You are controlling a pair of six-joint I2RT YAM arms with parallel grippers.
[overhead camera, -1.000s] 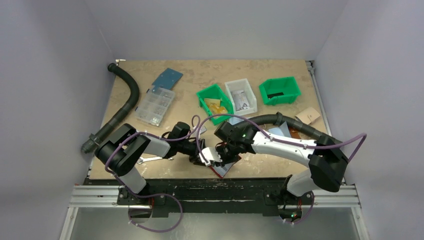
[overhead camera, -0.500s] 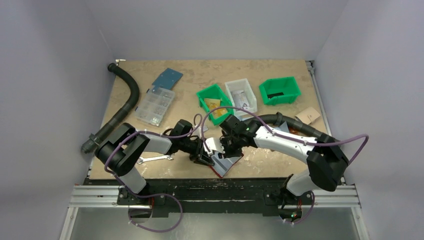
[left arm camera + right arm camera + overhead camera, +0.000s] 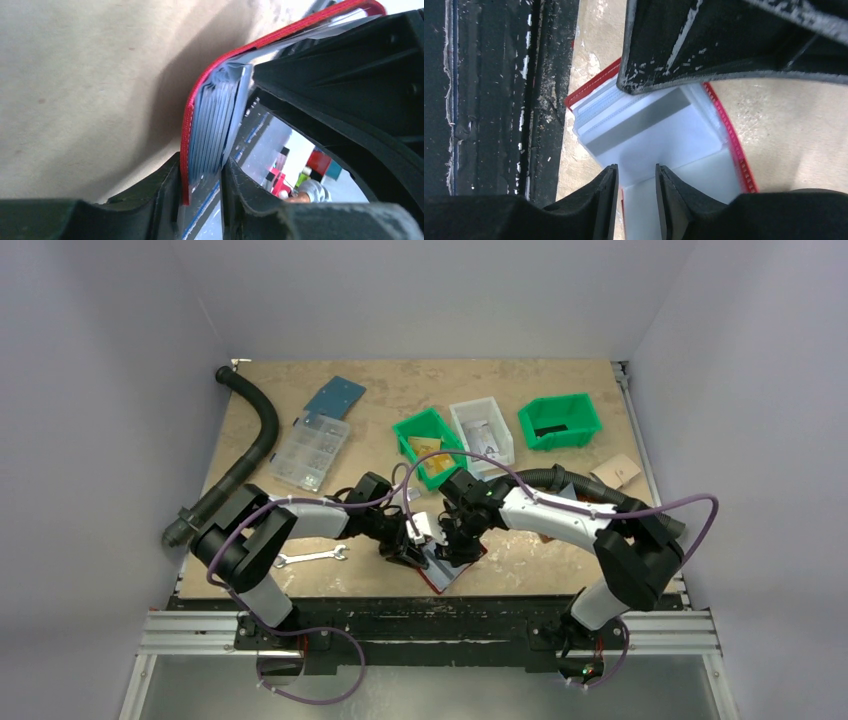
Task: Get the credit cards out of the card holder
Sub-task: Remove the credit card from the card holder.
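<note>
The card holder (image 3: 446,568) lies open near the table's front edge, with a red cover (image 3: 733,142) and pale blue-grey pockets. My left gripper (image 3: 202,176) grips one raised cover and its stack of pockets (image 3: 215,122), and holds that side up on edge. My right gripper (image 3: 636,192) hovers open just above the other spread side, nothing between its fingers. A pale credit card with a grey band (image 3: 639,122) shows in the top pocket. In the top view both grippers meet over the holder, the left gripper (image 3: 408,543) and the right gripper (image 3: 450,545).
Two green bins (image 3: 428,443) (image 3: 558,420) and a white bin (image 3: 482,433) stand at the back. A clear parts box (image 3: 309,452), a blue plate (image 3: 334,397), a black hose (image 3: 247,450) and a wrench (image 3: 312,558) are on the left. The black front rail (image 3: 489,100) runs beside the holder.
My right gripper has shifted left over the holder and its jaws have spread apart. My left gripper still holds its side of the holder, but has opened a little and moved slightly down.
</note>
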